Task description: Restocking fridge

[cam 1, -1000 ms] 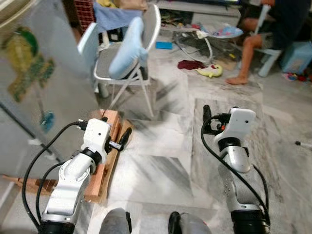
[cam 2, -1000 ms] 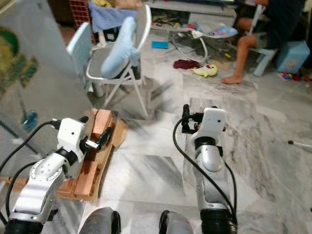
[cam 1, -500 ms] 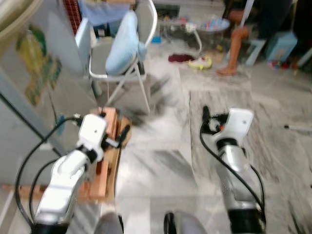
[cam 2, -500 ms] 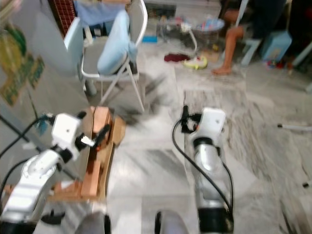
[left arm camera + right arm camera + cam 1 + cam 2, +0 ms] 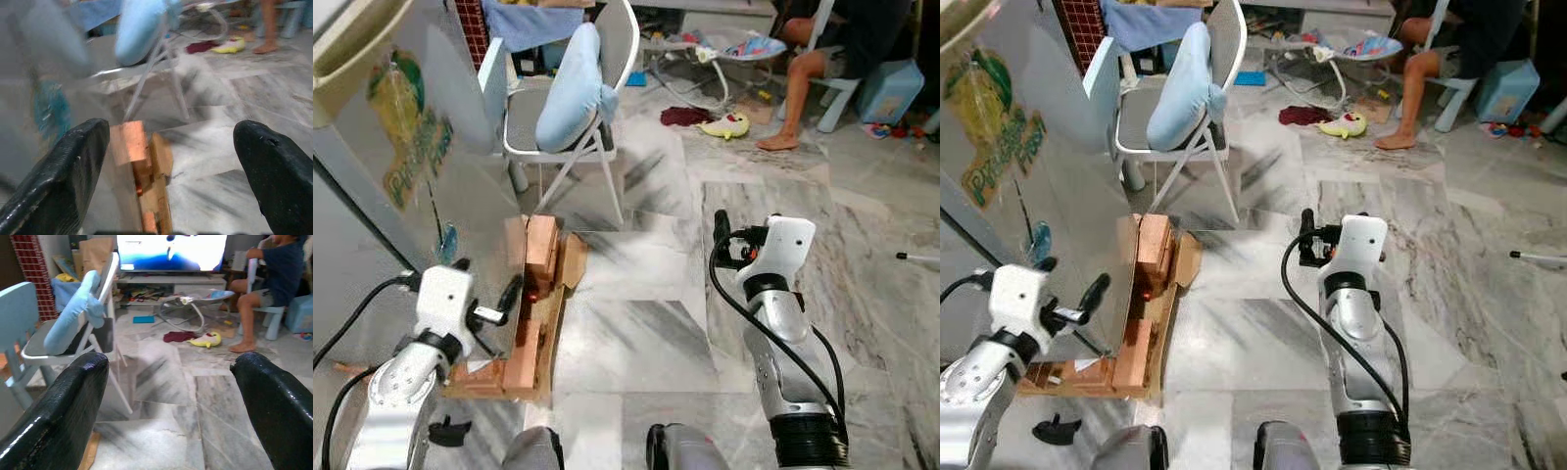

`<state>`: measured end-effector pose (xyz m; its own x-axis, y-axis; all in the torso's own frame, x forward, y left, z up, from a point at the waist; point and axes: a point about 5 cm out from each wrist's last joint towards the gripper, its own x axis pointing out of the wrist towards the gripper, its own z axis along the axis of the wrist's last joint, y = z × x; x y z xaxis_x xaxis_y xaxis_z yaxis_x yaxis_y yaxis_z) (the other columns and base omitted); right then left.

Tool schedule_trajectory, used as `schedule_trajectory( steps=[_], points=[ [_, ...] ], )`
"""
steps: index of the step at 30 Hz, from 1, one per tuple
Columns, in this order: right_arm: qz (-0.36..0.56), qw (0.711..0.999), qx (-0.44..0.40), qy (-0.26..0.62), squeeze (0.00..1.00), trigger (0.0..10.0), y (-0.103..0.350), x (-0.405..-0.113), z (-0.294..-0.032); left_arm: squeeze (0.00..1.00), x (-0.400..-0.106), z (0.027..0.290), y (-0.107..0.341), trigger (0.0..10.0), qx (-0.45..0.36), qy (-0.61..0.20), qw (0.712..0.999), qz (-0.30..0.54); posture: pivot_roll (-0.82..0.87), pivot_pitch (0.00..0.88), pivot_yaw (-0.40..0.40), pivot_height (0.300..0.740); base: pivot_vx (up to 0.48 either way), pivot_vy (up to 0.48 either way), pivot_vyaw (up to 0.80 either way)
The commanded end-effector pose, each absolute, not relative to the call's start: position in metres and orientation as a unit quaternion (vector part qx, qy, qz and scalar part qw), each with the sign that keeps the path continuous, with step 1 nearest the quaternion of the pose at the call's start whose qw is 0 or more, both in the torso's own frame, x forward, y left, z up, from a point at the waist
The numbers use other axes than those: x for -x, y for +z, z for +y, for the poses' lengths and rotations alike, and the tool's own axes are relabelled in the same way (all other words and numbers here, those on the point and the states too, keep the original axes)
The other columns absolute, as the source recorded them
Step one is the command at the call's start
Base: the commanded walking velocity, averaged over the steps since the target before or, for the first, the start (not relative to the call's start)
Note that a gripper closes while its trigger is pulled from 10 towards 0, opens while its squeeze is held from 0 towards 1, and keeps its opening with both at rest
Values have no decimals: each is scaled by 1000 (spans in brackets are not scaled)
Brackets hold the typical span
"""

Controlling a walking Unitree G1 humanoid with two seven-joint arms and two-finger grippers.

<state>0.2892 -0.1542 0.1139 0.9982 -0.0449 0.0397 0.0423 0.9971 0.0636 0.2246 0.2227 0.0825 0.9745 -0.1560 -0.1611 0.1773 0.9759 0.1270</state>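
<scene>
**A:** Where is the fridge?

**B:** The grey metal fridge with a green and yellow sticker on its side (image 5: 401,147) stands at the robot's left. Its lower edge sits beside a low pallet of reddish wooden blocks and cardboard (image 5: 536,304) on the white marble floor (image 5: 636,323).

**A:** And the grippers?

**B:** The left gripper (image 5: 509,299) is raised just beside the fridge's side, over the wooden pallet, and its 2 black fingers are spread wide with nothing between them. In the left wrist view the fingers (image 5: 63,171) frame the wooden blocks and the floor. The right gripper (image 5: 722,235) is held out over bare floor, well apart from the fridge. Its 2 fingers (image 5: 58,416) are likewise parted and empty.

**A:** What else is around?

**B:** A white folding chair with a pale blue cushion (image 5: 578,88) stands ahead, near the fridge's far corner. Beyond it, a dark red cloth (image 5: 685,116) and a yellow soft toy (image 5: 729,125) lie on the floor. A person in dark clothes (image 5: 842,44) sits on a low stool at the far right, 1 bare foot on the floor, next to a light blue plastic box (image 5: 899,88). A small black object (image 5: 445,429) lies on the floor by the pallet's near end.
</scene>
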Motion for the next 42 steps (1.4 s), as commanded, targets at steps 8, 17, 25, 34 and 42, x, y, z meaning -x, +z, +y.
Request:
schedule_trajectory(
  steps=[8, 17, 25, 34, 42],
  points=[
    [19, 992, -50, 113, 0, 10000, 105, -266, -134, 0, -234, 259, 86, 10000, -55, 46, 995, 72, 22, 111, -66, 740, 0, 0, 0],
    [47, 982, -60, 170, 0, 10000, 101, -250, -135, 0, -243, 267, 89, 10000, -51, 73, 994, 65, 7, 117, -73, 740, 0, 0, 0],
    [62, 952, -92, 287, 0, 10000, 109, -233, -113, 0, -249, 281, 97, 10000, -70, 130, 987, 57, 1, 119, -74, 740, 0, 0, 0],
    [66, 951, -81, 290, 0, 10000, 109, -234, -115, 0, -263, 264, 101, 10000, -53, 73, 995, 38, 1, 120, -78, 740, 0, 0, 0],
    [54, 970, -69, 228, 0, 10000, 109, -239, -125, 0, -289, 231, 109, 10000, -60, -23, 998, 20, 9, 115, -93, 740, 0, 0, 0]
  ],
)
